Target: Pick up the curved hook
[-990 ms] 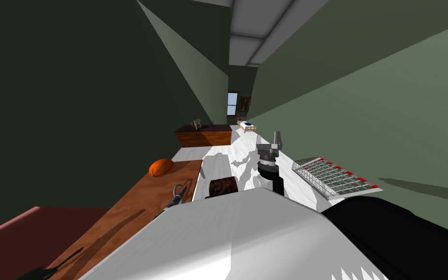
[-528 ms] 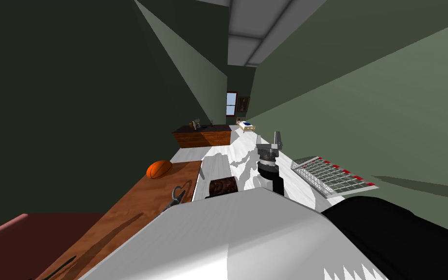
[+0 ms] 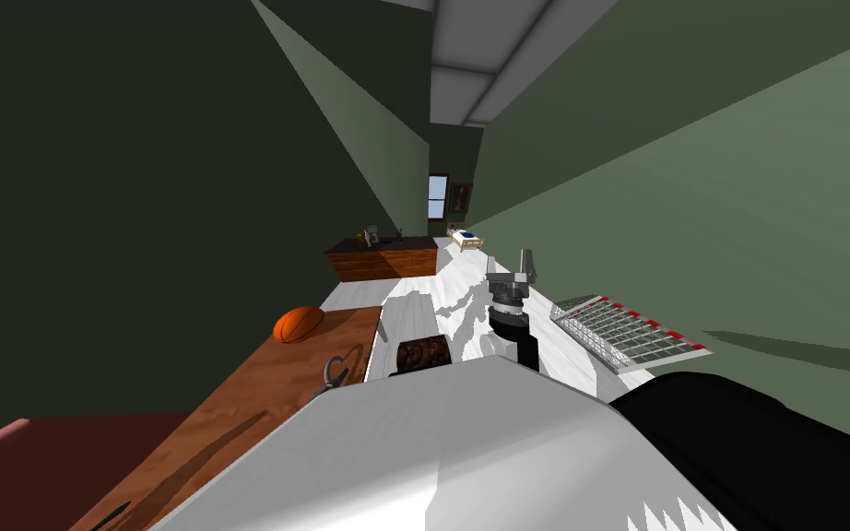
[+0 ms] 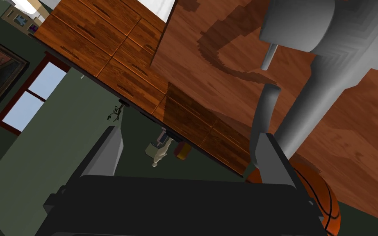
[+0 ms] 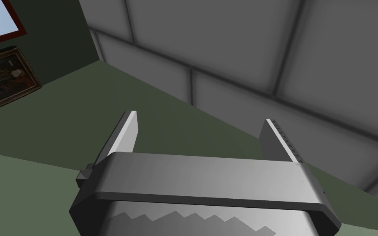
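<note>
**Hook lies free on the counter**

Green-walled room: on the brown wooden counter (image 3: 257,396) the grey curved hook (image 4: 311,110) lies near an orange basketball (image 3: 299,324). The left end effector (image 4: 190,135) is released, with the hook just beyond one finger. The right end effector (image 5: 200,118) is also released.

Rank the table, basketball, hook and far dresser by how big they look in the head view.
1. table
2. dresser
3. basketball
4. hook
The dresser stands farthest off, so it looks smaller than it is.

Dull green walls (image 3: 690,166) close in a long room under a grey panelled ceiling (image 3: 488,46). White floor (image 3: 407,318) runs to a red-framed window (image 3: 438,195); a brown wooden drawer chest (image 3: 384,256) stands beyond a reddish-brown wooden tabletop (image 3: 257,396).
</note>
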Tool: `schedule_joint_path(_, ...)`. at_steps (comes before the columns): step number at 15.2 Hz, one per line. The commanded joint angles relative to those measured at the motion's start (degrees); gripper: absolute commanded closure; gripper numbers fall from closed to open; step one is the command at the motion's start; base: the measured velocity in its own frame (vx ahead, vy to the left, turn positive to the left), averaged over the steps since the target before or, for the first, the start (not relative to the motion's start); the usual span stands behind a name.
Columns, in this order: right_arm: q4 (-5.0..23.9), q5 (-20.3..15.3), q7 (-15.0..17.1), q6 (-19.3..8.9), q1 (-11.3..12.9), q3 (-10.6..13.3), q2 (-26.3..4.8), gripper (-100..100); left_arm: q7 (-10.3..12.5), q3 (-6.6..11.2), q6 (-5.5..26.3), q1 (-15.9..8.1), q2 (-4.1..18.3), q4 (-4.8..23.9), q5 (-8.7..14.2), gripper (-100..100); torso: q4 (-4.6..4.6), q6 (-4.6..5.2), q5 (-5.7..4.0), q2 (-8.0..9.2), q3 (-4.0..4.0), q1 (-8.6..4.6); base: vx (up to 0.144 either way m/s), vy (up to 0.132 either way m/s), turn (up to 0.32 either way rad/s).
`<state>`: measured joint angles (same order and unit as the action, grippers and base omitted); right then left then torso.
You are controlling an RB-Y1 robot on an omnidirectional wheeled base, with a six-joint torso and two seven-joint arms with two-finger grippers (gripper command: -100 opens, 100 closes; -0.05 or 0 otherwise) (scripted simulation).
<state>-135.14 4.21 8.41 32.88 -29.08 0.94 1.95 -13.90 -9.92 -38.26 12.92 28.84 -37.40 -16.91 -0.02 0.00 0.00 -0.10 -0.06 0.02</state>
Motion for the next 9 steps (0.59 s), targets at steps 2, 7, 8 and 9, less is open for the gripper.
schedule_joint_path(2, 0.0, 0.0, 0.0, 0.0, 0.0, 0.0, 0.0, 0, -0.4, -0.04, -0.6, -0.7, 0.0, 1.9, -0.2, -100, 0.0, 0.0, 0.0, 0.01, 0.01, -0.03, 0.014, -0.001, -0.002)
schedule_joint_path(7, 0.0, 0.0, 0.0, 0.0, 0.0, 0.0, 0.0, 0, -1.2, -0.55, -1.3, -1.7, 0.8, 6.2, -1.5, -100, 0.0, 0.0, 0.0, 0.0, 0.0, -0.01, 0.022, 0.009, -0.029)
schedule_joint_path(8, 0.0, 0.0, 0.0, 0.0, 0.0, 0.0, 0.0, 0, -1.2, -0.55, -1.3, -1.7, 0.8, 6.7, -1.5, -100, 0.0, 0.0, 0.0, 0.0, 0.0, 0.0, 0.025, 0.019, -0.053)
schedule_joint_path(9, 0.0, 0.0, 0.0, 0.0, 0.0, 0.0, 0.0, 0, -1.2, -0.55, -1.3, -1.7, 0.8, 6.7, -1.5, -100, 0.0, 0.0, 0.0, -0.01, 0.0, 0.02, 0.024, 0.01, -0.031)
